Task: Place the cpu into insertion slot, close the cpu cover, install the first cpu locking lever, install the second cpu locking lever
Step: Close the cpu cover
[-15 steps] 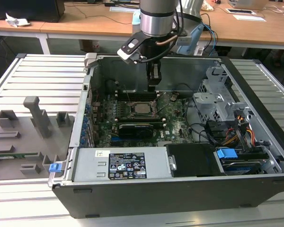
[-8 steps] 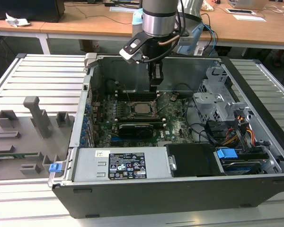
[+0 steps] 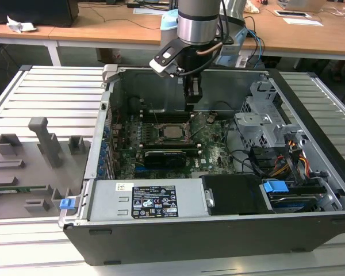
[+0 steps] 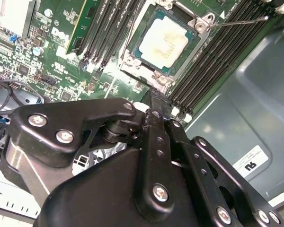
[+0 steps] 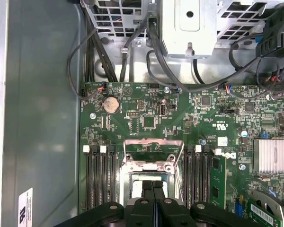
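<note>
Hanging just above the insertion slot (image 4: 202, 22), the gripper (image 5: 154, 185) is held closed and empty; the cpu (image 4: 166, 42) is seated, exposed by the raised cpu cover (image 5: 154, 142).

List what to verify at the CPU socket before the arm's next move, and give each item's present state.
1. The cpu seated in the insertion slot: ok, it lies flat inside the rim.
2. The gripper empty: ok, its fingers are shut together with nothing between them, above the socket.
3. The cpu cover closed: not ok, the frame is swung open, off the chip.
4. The locking lever latched: not ok, the wire sticks out over the memory slots.
5. The cables clear of the socket: ok, they run near the metal cage, apart from it.
</note>
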Controlling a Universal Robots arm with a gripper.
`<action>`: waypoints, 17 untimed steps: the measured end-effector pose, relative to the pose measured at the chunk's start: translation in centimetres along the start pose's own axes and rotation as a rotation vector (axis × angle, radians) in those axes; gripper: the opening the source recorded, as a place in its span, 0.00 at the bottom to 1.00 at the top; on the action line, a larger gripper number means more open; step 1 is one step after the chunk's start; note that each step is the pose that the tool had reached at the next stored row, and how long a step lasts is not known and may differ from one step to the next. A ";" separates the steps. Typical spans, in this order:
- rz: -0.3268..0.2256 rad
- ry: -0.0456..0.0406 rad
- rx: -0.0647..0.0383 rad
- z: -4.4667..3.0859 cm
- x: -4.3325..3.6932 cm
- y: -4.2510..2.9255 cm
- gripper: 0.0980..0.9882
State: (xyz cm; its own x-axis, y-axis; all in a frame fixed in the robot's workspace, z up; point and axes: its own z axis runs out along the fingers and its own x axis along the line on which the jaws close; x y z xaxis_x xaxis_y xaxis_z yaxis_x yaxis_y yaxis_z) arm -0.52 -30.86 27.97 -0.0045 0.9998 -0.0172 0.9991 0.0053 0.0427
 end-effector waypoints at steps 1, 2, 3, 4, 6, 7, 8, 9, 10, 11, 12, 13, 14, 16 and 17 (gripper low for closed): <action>0.000 -0.0002 0.000 0.00 0.01 0.09 0.01; 0.000 -0.0003 0.000 0.01 0.01 0.17 0.01; 0.000 -0.0005 0.000 0.01 0.02 0.24 0.01; 0.000 -0.0006 0.000 0.01 0.03 0.32 0.01; 0.000 -0.0011 0.000 0.02 0.05 0.46 0.01; 0.000 -0.0013 0.000 0.02 0.06 0.52 0.01; 0.000 -0.0015 0.000 0.02 0.07 0.57 0.01; 0.000 -0.0017 0.000 0.03 0.07 0.62 0.01; 0.000 -0.0020 0.000 0.03 0.08 0.69 0.01; 0.000 -0.0022 0.000 0.03 0.09 0.75 0.01; 0.000 -0.0024 0.000 0.03 0.10 0.82 0.01; 0.000 -0.0025 0.000 0.04 0.11 0.88 0.01; 0.000 -0.0027 0.001 0.04 0.12 0.98 0.01; 0.000 -0.0032 0.001 0.05 0.13 1.15 0.01; 0.000 -0.0033 0.001 0.05 0.14 1.21 0.01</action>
State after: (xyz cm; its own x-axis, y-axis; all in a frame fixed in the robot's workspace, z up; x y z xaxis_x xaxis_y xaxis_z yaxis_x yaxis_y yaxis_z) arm 0.69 -30.72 27.97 -0.0046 0.9998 -0.0205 0.9991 0.0055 0.0420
